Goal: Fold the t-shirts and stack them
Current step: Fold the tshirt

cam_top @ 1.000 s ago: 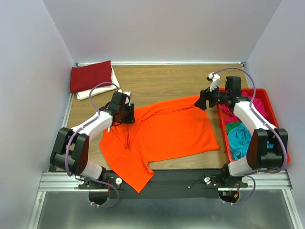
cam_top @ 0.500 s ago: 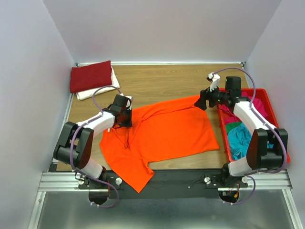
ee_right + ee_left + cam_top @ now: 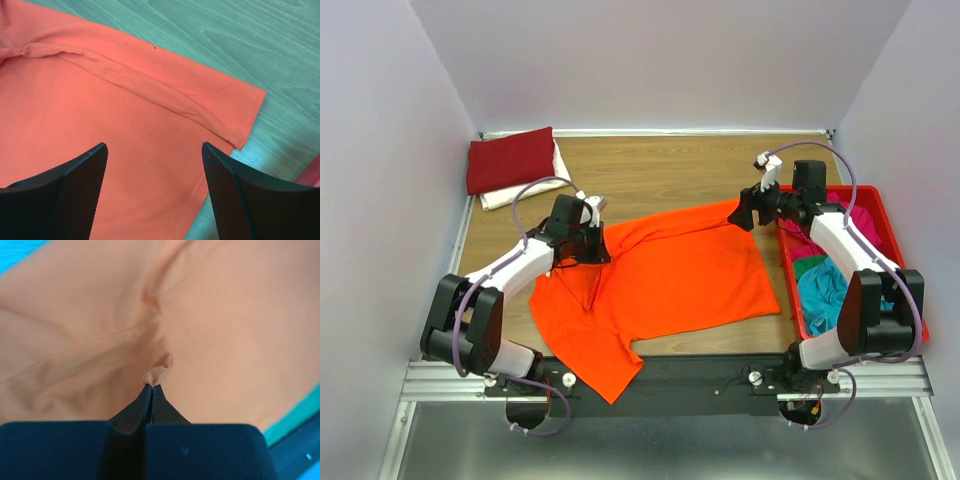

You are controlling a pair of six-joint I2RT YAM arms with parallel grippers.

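A bright orange t-shirt [image 3: 670,275] lies spread, a little rumpled, across the middle of the wooden table. My left gripper [image 3: 598,245] rests on its left shoulder area. In the left wrist view this gripper [image 3: 152,386] is shut on a small pinch of the orange cloth [image 3: 210,330], which puckers up at the tips. My right gripper [image 3: 738,215] hovers over the shirt's far right corner. From the right wrist camera, that gripper [image 3: 154,145] stands open with the flat orange cloth [image 3: 100,110] and its hem below it, nothing between the fingers.
A folded dark red t-shirt [image 3: 510,158] sits on a folded white one [image 3: 520,195] at the back left corner. A red tray [image 3: 892,235] at the right edge holds a crumpled teal shirt [image 3: 825,295] and a magenta one [image 3: 865,222]. Bare wood [image 3: 650,170] shows behind the orange shirt.
The left gripper has closed on a pinch of orange cloth and shifted slightly right. The right arm and the shirt's outline look the same.
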